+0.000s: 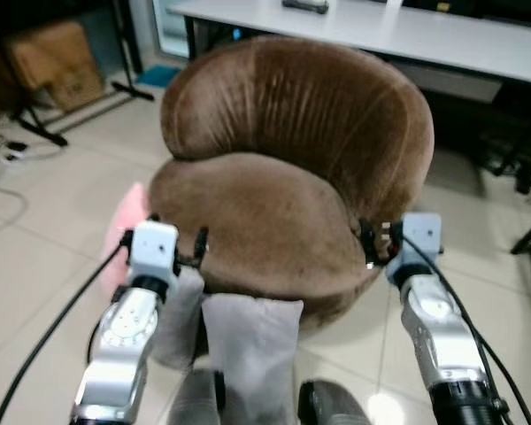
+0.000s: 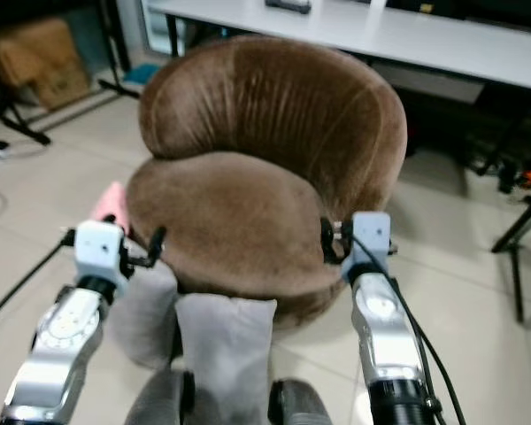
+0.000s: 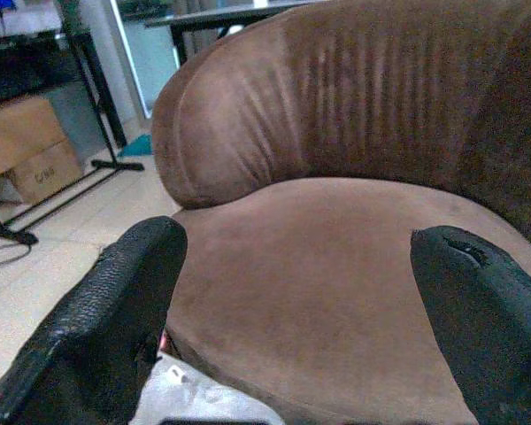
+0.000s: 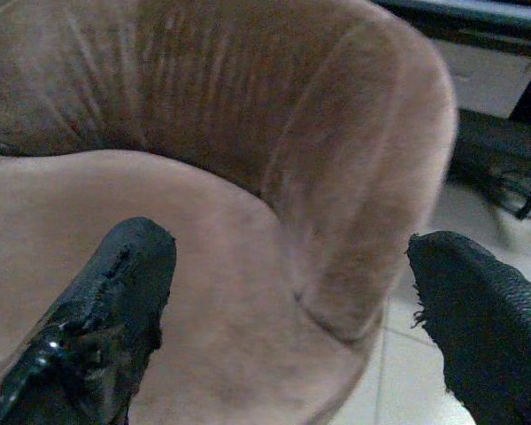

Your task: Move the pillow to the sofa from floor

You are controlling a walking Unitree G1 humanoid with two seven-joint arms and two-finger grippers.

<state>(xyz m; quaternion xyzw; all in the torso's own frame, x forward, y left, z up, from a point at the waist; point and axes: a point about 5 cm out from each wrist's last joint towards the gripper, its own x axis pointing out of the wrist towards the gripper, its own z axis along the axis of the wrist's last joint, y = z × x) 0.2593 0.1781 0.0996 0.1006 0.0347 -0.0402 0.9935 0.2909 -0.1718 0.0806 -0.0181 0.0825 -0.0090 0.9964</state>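
Your pillow (image 1: 124, 232) is the pink one on the floor, tucked against the left flank of the brown sofa (image 1: 274, 204), with only a sliver of it showing past the left wrist housing. It lies on the tiles and nothing is gripping it. Do not confuse it with the grey pillows standing low at the sofa's front edge, between your two arms.

Both arms are raised toward the seat. The left gripper (image 3: 301, 292) has its fingers spread wide, empty, pointed across the seat cushion. The right gripper (image 4: 292, 292) is likewise spread and empty, aimed at the seat and the right side of the backrest. So the step in hand looks like the reach for the pillow, and neither gripper is lined up with it yet.

To do it well, use the left arm, since the pillow sits on that side. Turn or step left so the pillow comes fully into the head view before you commit; at present most of it is hidden. Bring the gripper down outside the sofa's flank, not over the seat, and keep the fingers apart until they straddle a good fold of the pillow. A soft pillow will likely sag, so bite deep, not at a corner. Watch the cable (image 1: 49, 328) trailing from the left wrist as you lower.
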